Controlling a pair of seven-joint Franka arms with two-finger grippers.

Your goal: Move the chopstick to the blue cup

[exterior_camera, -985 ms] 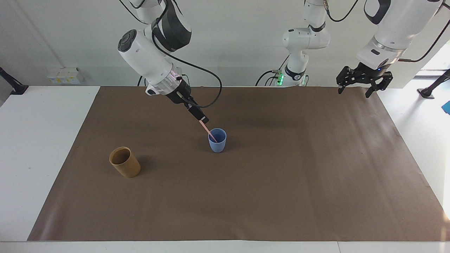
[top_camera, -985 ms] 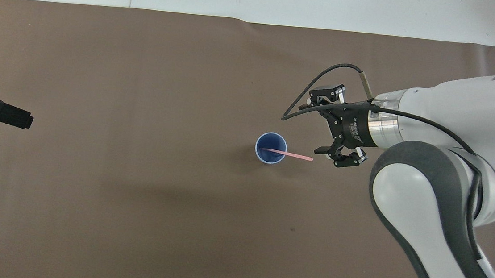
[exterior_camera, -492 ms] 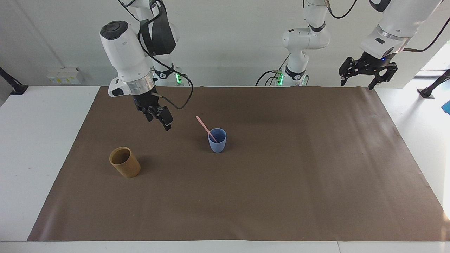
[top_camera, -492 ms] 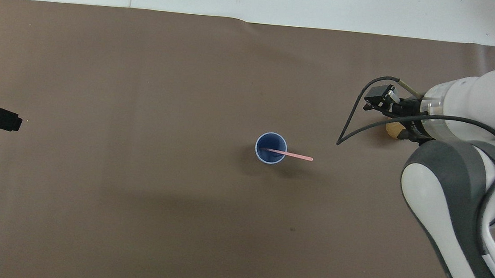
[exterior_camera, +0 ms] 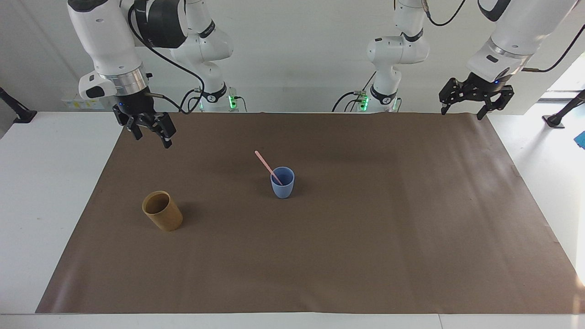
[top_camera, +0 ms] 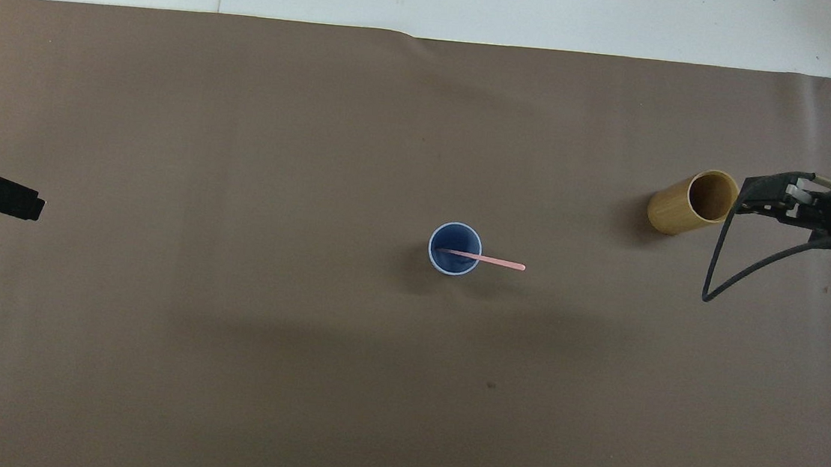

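The thin pale-pink chopstick [exterior_camera: 268, 167] stands tilted in the small light-blue tapered plastic cup [exterior_camera: 283, 183], its upper end leaning toward the right arm's end of the counter [exterior_camera: 45, 183]. The right pincer [exterior_camera: 148, 131] hangs with fingers apart and nothing between them over the edge of the brown paper mat [exterior_camera: 365, 237], well apart from that cup. The tan-brown cylindrical cup [exterior_camera: 162, 210] sits below this pincer in the facing view. The left pincer [exterior_camera: 465, 107], fingers apart, empty, waits over the mat's side.
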